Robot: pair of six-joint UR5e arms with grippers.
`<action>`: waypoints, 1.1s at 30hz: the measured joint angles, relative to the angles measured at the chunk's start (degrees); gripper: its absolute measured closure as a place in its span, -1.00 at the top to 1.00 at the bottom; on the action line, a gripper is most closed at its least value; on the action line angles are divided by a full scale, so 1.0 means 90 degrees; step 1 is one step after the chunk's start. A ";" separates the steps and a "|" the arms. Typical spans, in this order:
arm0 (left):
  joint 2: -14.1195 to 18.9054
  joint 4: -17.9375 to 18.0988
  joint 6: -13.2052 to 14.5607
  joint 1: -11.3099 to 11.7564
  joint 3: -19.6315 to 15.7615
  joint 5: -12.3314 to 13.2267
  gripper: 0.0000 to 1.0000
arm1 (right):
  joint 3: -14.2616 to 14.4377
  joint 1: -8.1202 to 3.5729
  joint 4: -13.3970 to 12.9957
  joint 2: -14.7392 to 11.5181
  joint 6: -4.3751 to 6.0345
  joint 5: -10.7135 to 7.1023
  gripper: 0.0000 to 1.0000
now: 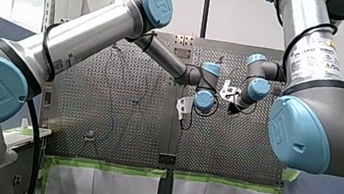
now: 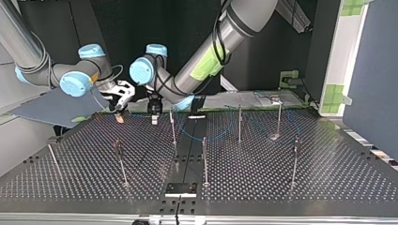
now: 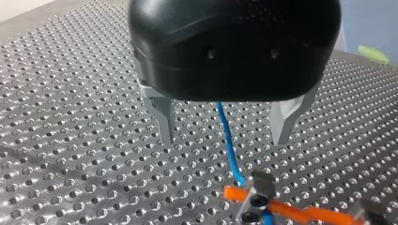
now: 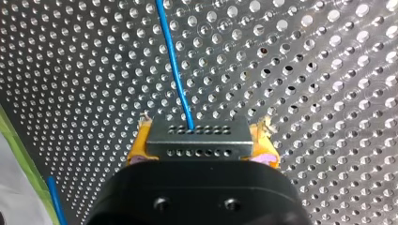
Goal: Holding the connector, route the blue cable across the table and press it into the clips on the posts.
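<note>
Plainly, the connector (image 4: 197,139), 1 grey block with 2 rows of small holes, is clamped between the 2 yellow pads (image 4: 139,146) of my right gripper (image 4: 199,149), close over the table (image 4: 305,70). The cable (image 4: 172,65), 1 thin blue line, leaves the connector's far face and runs off ahead of that gripper over the perforated plate.

In the left wrist view the cable passes through the gap between the 2 metal fingers (image 3: 162,117) of my left gripper (image 3: 224,131), touching neither. Those fingers stand wide apart and grip nothing. A metal clip with an orange bar is just ahead of them and lower.

In the top view both grippers hang side by side in the upper left of the frame, near the table's far edge, with my right one further left. From there the cable shows as a loose arc across the upper middle, among the posts (image 2: 205,159). Whether it sits in any clip is too small to tell.

7 thin posts stand upright, 3 in the farther row and 4 nearer the camera. The leftmost of the farther 3 is just right of the left gripper, between it and the arc.

1 small black plate (image 2: 180,190) lies at the bottom centre. 1 blue-grey panel (image 2: 47,110) leans at the left edge. Green tape (image 2: 335,93) shows at the upper right.
</note>
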 joint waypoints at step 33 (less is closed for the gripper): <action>-0.0517 -0.0466 -0.0053 -0.0089 0.0668 -0.0322 -1.00 | 0.0000 -0.0045 -0.0029 -0.0017 0.0030 -0.0074 -1.00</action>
